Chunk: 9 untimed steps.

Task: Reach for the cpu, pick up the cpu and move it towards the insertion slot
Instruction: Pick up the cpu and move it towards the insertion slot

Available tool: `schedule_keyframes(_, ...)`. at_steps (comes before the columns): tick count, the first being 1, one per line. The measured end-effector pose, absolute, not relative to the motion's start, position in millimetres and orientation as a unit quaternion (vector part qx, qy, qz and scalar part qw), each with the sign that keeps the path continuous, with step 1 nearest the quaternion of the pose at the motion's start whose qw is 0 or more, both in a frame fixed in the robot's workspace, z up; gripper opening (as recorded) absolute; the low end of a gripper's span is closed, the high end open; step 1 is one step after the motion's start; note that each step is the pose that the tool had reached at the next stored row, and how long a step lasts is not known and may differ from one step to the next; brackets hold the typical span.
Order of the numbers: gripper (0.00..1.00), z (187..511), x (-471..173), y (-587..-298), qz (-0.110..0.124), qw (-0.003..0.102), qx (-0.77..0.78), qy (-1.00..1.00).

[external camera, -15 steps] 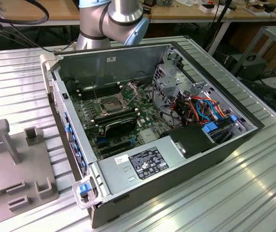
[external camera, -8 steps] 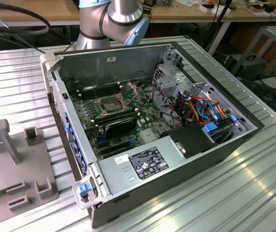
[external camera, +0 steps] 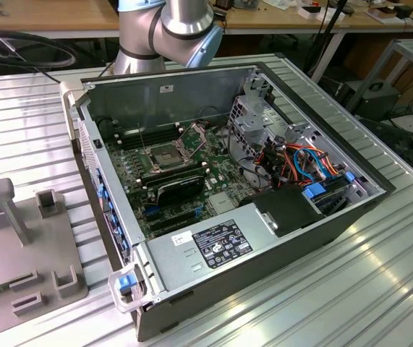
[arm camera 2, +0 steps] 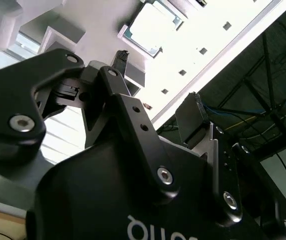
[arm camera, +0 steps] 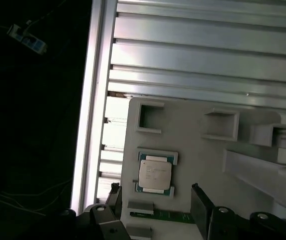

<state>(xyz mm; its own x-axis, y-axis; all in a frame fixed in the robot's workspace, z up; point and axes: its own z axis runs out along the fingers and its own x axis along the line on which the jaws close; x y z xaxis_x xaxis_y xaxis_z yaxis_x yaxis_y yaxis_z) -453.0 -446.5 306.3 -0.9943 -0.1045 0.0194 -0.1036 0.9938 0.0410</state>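
Note:
The cpu (arm camera: 155, 174), a small square chip with a pale metallic face, lies flat in a shallow corner holder on the grey fixture plate (arm camera: 193, 135). In both wrist views my gripper (arm camera: 158, 198) is open, with its two black fingers apart and nothing between them. It hovers above the plate close to the cpu without touching it. In the second wrist view the cpu (arm camera 2: 153, 24) is a bright square beyond the gripper (arm camera 2: 155, 82). The insertion slot (external camera: 164, 157) sits on the motherboard inside the open computer case, its metal bracket hinged up.
The open computer case (external camera: 264, 238) holds a black heatsink-like block (external camera: 181, 186), a power supply (external camera: 213, 244), a drive cage (external camera: 253, 119) and coloured cables (external camera: 300, 163). The fixture plate (external camera: 18, 246) carries raised posts and pockets. The ribbed table's edge (arm camera: 90, 100) drops to dark floor.

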Motion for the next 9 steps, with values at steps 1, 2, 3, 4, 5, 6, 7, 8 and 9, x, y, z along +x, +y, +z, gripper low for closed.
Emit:
schedule_keyframes(1, 0.66, 305.0, -453.0, -446.5, -0.020, 0.011, 0.052, -0.998)
schedule_keyframes(2, 0.66, 303.7, -453.0, -446.5, -0.020, 0.011, 0.052, -0.998)
schedule_keyframes(3, 0.66, 301.8, -453.0, -446.5, -0.020, 0.011, 0.052, -0.998)
schedule_keyframes(4, 0.66, 300.5, -453.0, -446.5, -0.020, 0.011, 0.052, -0.998)
schedule_keyframes(5, 0.66, 299.4, -453.0, -446.5, -0.020, 0.011, 0.052, -0.998)
schedule_keyframes(6, 0.66, 297.9, -453.0, -446.5, -0.020, 0.011, 0.052, -0.998)
schedule_keyframes(7, 0.66, 296.6, -453.0, -446.5, -0.020, 0.011, 0.052, -0.998)
schedule_keyframes(8, 0.66, 296.3, -453.0, -446.5, -0.020, 0.011, 0.052, -0.998)
schedule_keyframes(9, 0.66, 296.2, -453.0, -446.5, -0.020, 0.011, 0.052, -0.998)
